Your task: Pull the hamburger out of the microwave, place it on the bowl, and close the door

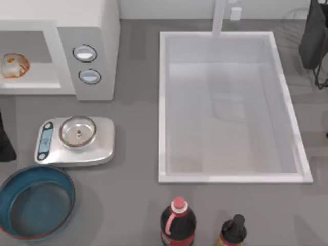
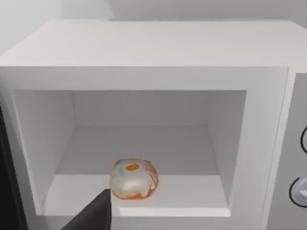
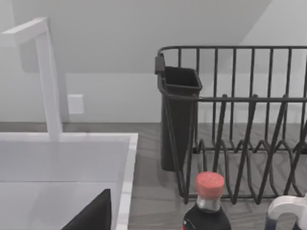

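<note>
Grey tabletop (image 1: 133, 154) runs under everything you see from above. White boxy microwave (image 1: 97, 31) sits at the table's far left, cavity open, with two round dials on its right panel. Small cream-white roundish hamburger with an orange patch (image 1: 14, 65) lies inside the cavity on its floor, near the front edge; your left wrist view shows it (image 2: 134, 179) resting alone there, touching no wall. One dark fingertip (image 2: 96, 214) of your left gripper shows just in front of the hamburger in that wrist view, apart from it; you cannot tell how wide the gripper stands or whether it holds anything. Wide round shallow blue bowl with a thin reddish rim (image 1: 10, 184) sits at the near left corner, empty. Silver kitchen scale (image 1: 102, 148) with a small shiny steel dish (image 1: 77, 131) on it stands between microwave and bowl. Large white rectangular sink (image 1: 164, 102) takes the middle. Dark red-capped bottle (image 1: 178, 221) and a black-capped bottle (image 1: 233, 229) stand at the near edge. Your right wrist view shows a black wire dish rack (image 3: 249, 124); right gripper state cannot be told.
</note>
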